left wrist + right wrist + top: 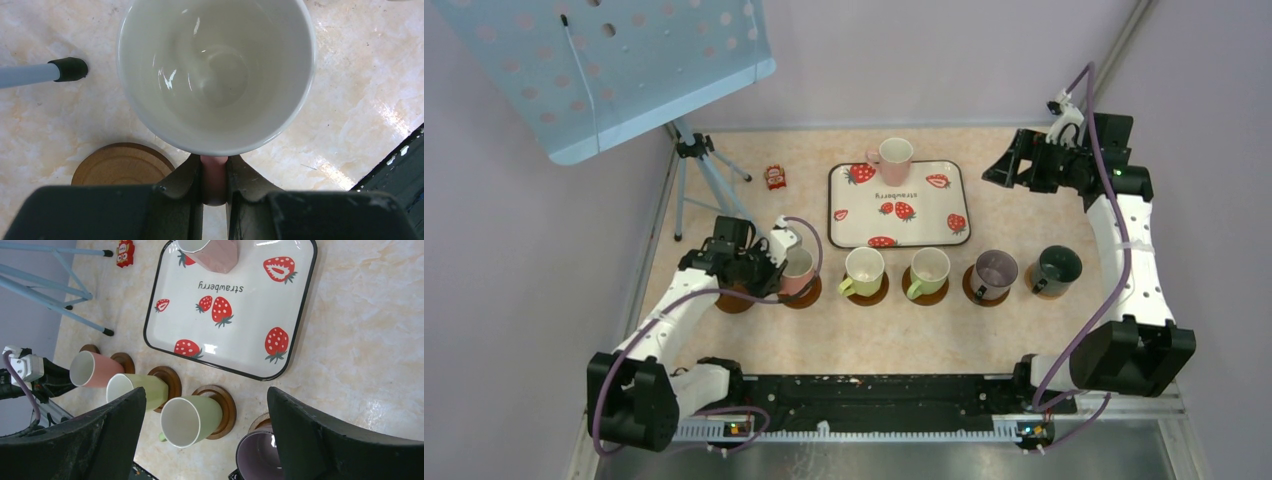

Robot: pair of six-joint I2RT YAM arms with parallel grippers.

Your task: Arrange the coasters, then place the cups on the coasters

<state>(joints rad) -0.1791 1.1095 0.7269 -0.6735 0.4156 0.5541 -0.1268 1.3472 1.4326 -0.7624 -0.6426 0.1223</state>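
Table top (1024,330): pale marbled beige, spreading out beneath both the left jaws and the right jaws.
Walls (944,60): plain lilac-grey, closing in the table top beyond the right jaws and out to the left of the left jaws.
Tripod (694,150): blue-grey legs standing on the table top, beyond the left jaws and to their left.
Tripod foot (69,69): black-capped, resting ahead of the left jaws, off to their left.
Panel (624,70): light blue perforated sheet, tilting above the tripod, high beyond the left jaws.
Light: a bright glare (395,112) is shining off the table top to the right of the left jaws.
Metal strip (874,465): brushed grey, running along well behind both pairs of jaws.
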